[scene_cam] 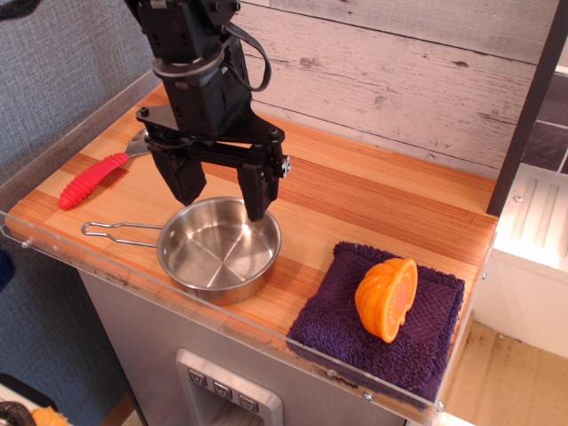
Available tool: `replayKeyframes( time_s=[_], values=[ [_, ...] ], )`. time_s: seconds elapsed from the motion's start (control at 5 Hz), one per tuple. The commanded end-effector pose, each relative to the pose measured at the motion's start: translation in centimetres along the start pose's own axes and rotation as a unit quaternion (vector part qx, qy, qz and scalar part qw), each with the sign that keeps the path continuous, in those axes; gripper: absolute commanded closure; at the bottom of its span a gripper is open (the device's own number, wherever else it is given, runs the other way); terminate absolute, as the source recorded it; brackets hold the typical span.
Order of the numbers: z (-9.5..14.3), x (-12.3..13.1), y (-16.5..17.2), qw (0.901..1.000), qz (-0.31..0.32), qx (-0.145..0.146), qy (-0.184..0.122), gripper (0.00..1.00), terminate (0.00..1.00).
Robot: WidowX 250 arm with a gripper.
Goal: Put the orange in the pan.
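Observation:
The orange (388, 298) is a bright orange ribbed toy half-fruit. It rests tilted on a purple cloth (382, 324) at the front right of the table, cut face turned right. The pan (218, 249) is a small shiny steel pan, empty, at the front middle, with its wire loop handle (120, 233) pointing left. My gripper (222, 191) hangs just above the pan's back rim with its two black fingers spread wide and nothing between them. It is well to the left of the orange.
A red ribbed-handled spoon (93, 178) lies at the left rear of the wooden tabletop (373, 195). A clear plastic lip runs along the front edge. A plank wall stands behind, and a dark post (528, 106) rises at the right.

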State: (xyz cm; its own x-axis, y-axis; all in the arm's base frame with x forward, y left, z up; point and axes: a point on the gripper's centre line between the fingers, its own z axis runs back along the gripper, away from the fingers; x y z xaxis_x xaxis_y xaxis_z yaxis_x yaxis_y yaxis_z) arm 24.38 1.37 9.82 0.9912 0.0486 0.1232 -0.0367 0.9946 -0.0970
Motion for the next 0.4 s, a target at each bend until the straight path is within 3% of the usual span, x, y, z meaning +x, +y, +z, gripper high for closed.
replayKeyframes(
  time_s=[0.0,0.2],
  values=[
    [0.0,0.0,0.0,1.0000,0.000,0.000,0.000,0.00,0.00],
    [-1.5,0.6,-4.5,0.9970,-0.077,-0.002,0.005,0.00,0.00]
  ],
)
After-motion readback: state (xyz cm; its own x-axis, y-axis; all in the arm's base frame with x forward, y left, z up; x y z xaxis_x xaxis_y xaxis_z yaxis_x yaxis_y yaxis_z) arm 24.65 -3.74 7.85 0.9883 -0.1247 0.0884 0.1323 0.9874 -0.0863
